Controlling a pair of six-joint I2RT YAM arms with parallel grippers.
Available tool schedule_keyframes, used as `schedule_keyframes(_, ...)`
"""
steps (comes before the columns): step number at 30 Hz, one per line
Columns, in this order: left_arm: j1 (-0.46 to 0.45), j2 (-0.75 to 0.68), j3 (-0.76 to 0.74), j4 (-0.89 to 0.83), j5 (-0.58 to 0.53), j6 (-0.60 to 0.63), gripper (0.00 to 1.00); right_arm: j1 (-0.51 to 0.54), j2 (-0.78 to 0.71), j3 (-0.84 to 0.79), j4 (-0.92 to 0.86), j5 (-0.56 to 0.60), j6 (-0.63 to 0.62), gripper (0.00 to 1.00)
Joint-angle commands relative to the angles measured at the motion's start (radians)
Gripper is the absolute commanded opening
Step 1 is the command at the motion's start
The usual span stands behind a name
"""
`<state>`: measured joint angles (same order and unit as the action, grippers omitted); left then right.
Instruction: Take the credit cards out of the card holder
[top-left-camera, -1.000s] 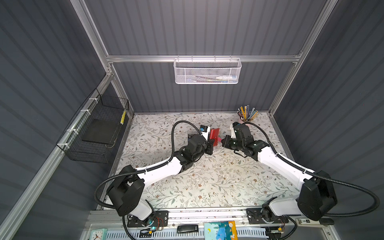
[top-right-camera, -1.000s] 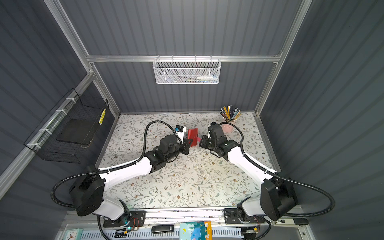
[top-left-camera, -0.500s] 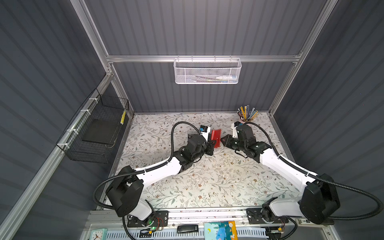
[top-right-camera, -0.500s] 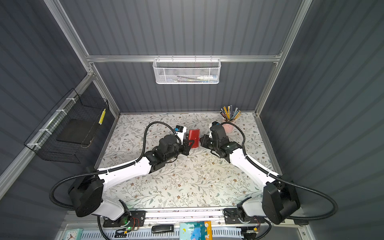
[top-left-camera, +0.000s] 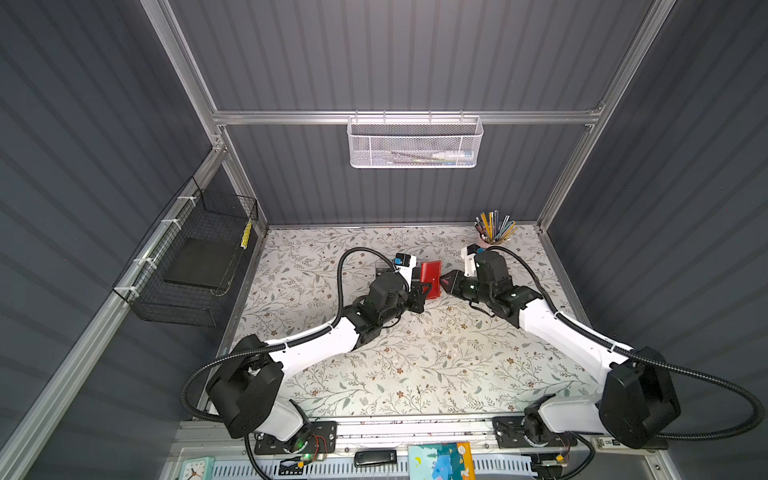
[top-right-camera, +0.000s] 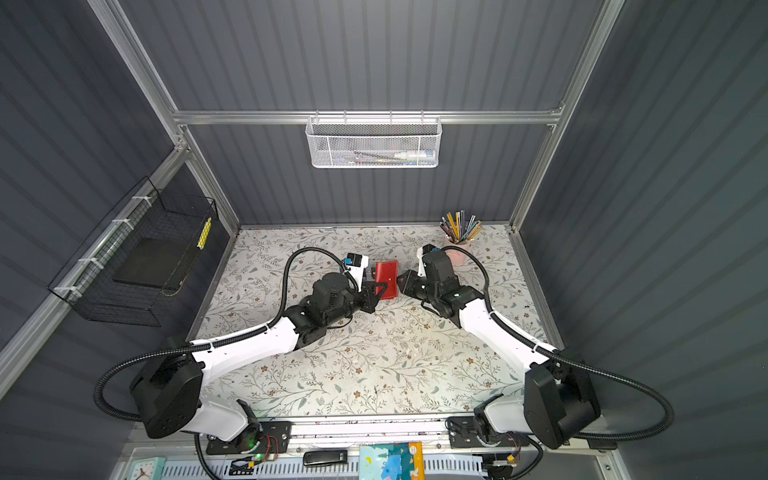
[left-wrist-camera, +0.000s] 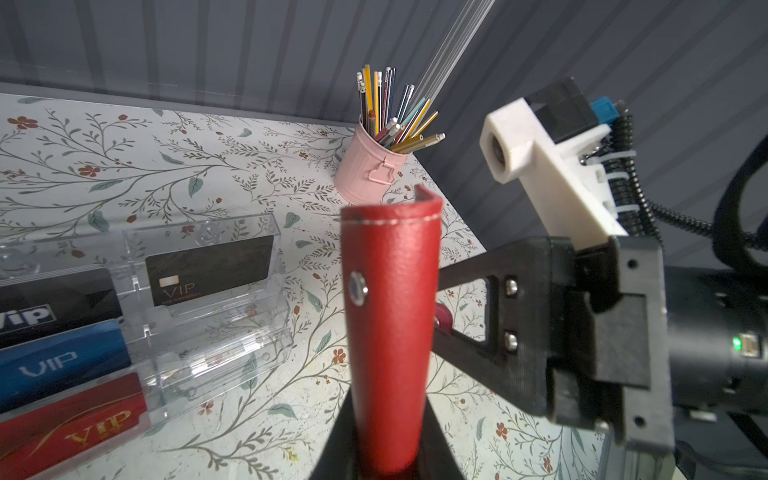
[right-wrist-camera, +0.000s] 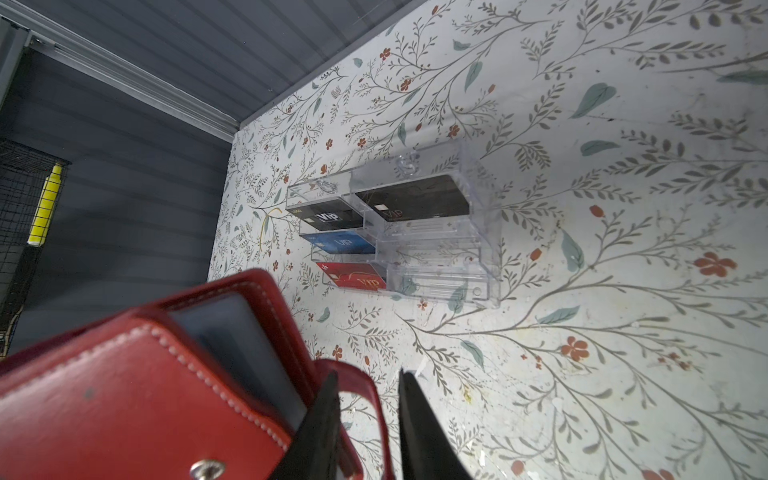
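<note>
The red card holder (top-left-camera: 430, 277) (top-right-camera: 386, 281) hangs above the table at the middle back. My left gripper (top-left-camera: 423, 291) (top-right-camera: 376, 291) (left-wrist-camera: 388, 440) is shut on its spine end (left-wrist-camera: 390, 311). My right gripper (top-left-camera: 444, 279) (top-right-camera: 400, 279) (right-wrist-camera: 365, 399) is at its opposite edge, open by a narrow gap. The pink-red strap tab (right-wrist-camera: 353, 368) loops loosely between its fingers. The covers (right-wrist-camera: 124, 395) gape a little and a grey-blue sleeve face (right-wrist-camera: 232, 332) shows inside. The credit cards are in plain view in the rack.
A clear acrylic rack (right-wrist-camera: 436, 249) (left-wrist-camera: 208, 332) with black, blue and red VIP cards stands on the floral table just left of the holder. A pink pencil cup (left-wrist-camera: 370, 166) (top-left-camera: 492, 237) is at the back right. A black wire basket (top-left-camera: 187, 270) hangs on the left wall.
My right gripper's jaws have parted from shut and it has shifted slightly toward the back. The left gripper keeps its hold, and the card holder now sits straighter.
</note>
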<state>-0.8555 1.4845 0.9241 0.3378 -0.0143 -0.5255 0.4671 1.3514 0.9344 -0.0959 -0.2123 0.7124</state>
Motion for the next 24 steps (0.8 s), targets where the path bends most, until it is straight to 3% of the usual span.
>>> schedule_keyframes(1, 0.009, -0.034, -0.006, 0.066, 0.012, -0.02, 0.0, -0.005, -0.028, -0.022, 0.029, -0.022, 0.001, 0.27)
schedule_keyframes(5, 0.009, -0.035, -0.01, 0.081, 0.014, -0.03, 0.0, -0.004, -0.031, -0.023, 0.033, -0.039, -0.005, 0.24)
schedule_keyframes(10, 0.009, -0.03, -0.008, 0.081, 0.031, -0.034, 0.0, -0.005, -0.049, -0.026, 0.03, -0.035, -0.01, 0.08)
schedule_keyframes(15, 0.009, -0.029, -0.014, 0.059, 0.015, -0.033, 0.01, -0.004, -0.065, -0.023, 0.017, -0.032, -0.016, 0.0)
schedule_keyframes(18, 0.01, -0.027, -0.01, 0.018, -0.013, -0.032, 0.13, -0.004, -0.074, -0.029, 0.017, -0.036, -0.011, 0.0)
schedule_keyframes(22, 0.009, -0.033, -0.022, -0.012, -0.045, -0.04, 0.15, -0.002, -0.086, -0.056, 0.031, -0.045, 0.002, 0.0)
schedule_keyframes(24, 0.009, -0.038, -0.036, -0.019, -0.054, -0.047, 0.25, -0.002, -0.088, -0.076, 0.041, -0.048, 0.009, 0.0)
